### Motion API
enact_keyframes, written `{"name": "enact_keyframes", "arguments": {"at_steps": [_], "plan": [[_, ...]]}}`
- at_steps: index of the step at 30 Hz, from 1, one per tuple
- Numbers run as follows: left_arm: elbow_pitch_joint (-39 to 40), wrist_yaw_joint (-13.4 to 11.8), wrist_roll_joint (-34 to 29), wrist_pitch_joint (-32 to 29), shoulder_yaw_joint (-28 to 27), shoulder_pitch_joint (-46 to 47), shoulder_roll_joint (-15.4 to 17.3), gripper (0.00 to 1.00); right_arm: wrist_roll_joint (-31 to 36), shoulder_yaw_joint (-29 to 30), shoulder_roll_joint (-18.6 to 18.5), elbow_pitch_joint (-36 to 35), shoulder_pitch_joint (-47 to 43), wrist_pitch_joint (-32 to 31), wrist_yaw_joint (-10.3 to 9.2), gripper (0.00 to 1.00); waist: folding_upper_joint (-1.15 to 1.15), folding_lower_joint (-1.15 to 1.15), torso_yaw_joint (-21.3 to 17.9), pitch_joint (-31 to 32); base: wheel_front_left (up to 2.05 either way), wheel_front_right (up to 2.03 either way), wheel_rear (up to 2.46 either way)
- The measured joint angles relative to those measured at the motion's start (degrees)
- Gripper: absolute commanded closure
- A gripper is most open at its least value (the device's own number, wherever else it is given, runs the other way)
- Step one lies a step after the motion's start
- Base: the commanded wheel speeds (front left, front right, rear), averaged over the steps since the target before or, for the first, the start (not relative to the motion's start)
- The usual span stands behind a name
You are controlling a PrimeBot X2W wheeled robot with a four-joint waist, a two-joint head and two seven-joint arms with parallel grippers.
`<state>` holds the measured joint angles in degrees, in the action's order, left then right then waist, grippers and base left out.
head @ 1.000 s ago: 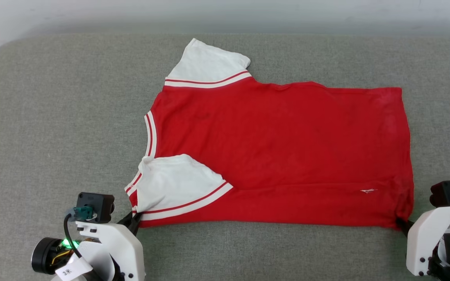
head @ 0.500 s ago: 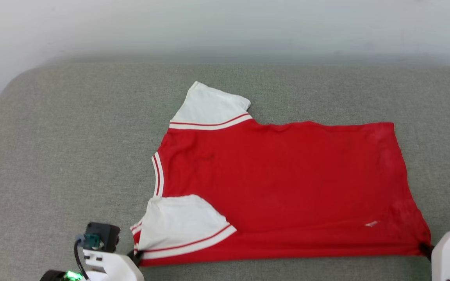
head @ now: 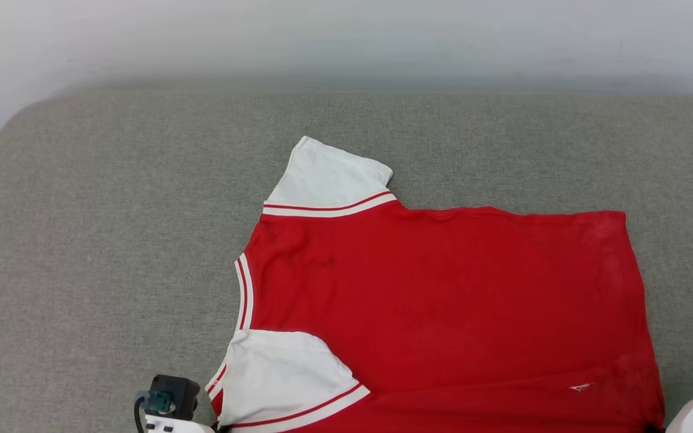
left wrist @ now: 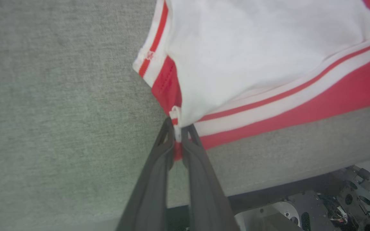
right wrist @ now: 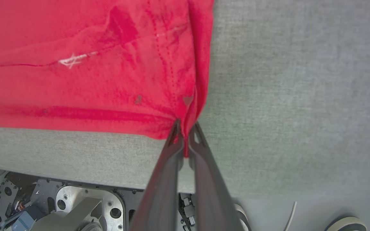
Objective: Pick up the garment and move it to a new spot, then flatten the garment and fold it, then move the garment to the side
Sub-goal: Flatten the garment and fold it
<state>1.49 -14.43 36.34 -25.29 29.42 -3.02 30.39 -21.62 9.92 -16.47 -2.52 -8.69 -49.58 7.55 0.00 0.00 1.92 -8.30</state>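
A broad grey upholstered surface [head: 112,240] with a woven texture and a rounded far-left corner (a bed or a cushioned bench, hard to say which) carries a single red T-shirt [head: 443,300]. The shirt lies spread flat, collar to the left and hem to the right. Its far white sleeve [head: 331,177] points toward the back; its near white sleeve [head: 280,373] is folded onto the red body. The shirt's near edge lies close to the surface's front edge.
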Motion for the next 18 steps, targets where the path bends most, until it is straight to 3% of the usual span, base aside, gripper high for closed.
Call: {"name": "enact_keyframes", "arguments": {"at_steps": [13,14,15,16,18], "plan": [[-4.5,1.8,0.1,1.3,0.9,2.2,-1.1,1.0,0.5,-1.4,0.3,4.4,1.8,2.3,0.0,1.0,0.0,-0.01,-0.2,-1.2,0.0,0.0,0.0],[-4.7,1.8,0.1,1.4,0.9,2.2,-1.2,0.89,0.5,-1.4,0.3,4.7,1.9,2.5,0.0,1.0,0.0,0.0,-0.2,-1.1,0.0,0.0,0.0],[-5.0,1.8,0.1,1.8,1.0,2.2,-1.4,0.53,0.7,-1.4,0.3,4.8,1.9,2.9,0.0,0.62,0.0,0.0,-0.1,-0.8,0.0,0.0,0.0],[-5.1,1.8,0.1,1.8,0.9,2.3,-1.5,0.0,1.0,-1.5,0.2,4.9,1.9,3.6,0.0,0.0,0.0,-0.01,-0.1,-0.6,0.0,0.0,0.0],[-5.0,1.7,0.1,2.0,0.6,2.5,-1.5,0.0,0.9,-1.3,0.3,4.9,2.1,4.4,-0.01,0.0,0.0,0.0,-0.1,0.1,0.0,0.0,0.0]]}}
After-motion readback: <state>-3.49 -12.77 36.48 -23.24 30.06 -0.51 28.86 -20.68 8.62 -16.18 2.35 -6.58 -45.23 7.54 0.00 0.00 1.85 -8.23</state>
